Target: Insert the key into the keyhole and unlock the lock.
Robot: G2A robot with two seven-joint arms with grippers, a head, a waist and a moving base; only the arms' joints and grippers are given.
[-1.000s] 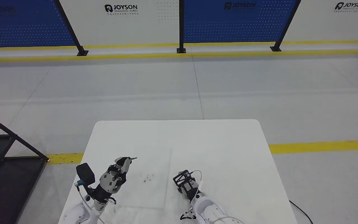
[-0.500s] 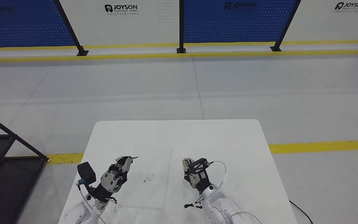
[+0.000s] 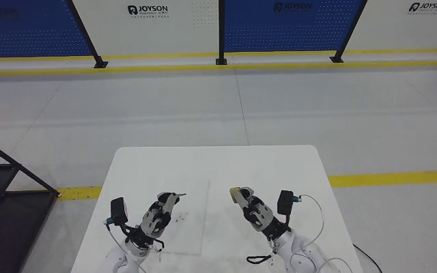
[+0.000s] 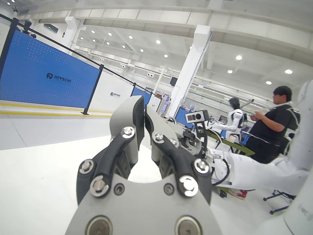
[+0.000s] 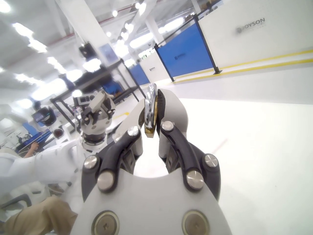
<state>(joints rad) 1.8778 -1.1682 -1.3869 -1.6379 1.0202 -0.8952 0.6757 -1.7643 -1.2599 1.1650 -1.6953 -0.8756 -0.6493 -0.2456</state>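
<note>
My right gripper [image 5: 152, 110] is shut on a padlock [image 5: 149, 116] with a chrome shackle and a brass body; the brass body [image 3: 234, 192] shows at its tip in the top view. It hangs above the near right half of the white table [image 3: 273, 167]. My left gripper [image 4: 144, 113] is shut, its pads pressed together, above the near left half. In the top view a thin key [image 3: 180, 195] sticks out from the left gripper [image 3: 171, 198] toward the lock. The two grippers face each other, a hand's width apart.
Small dark specks [image 3: 181, 217] mark the table between the arms. A black cable loop [image 3: 258, 259] hangs from the right arm's wrist. A black frame [image 3: 24, 179] stands off the table's left side. The far half of the table is bare.
The right gripper has swung away from the front edge, up and to the right, turning its wrist and carrying the lock. The left gripper has shifted slightly right with the key.
</note>
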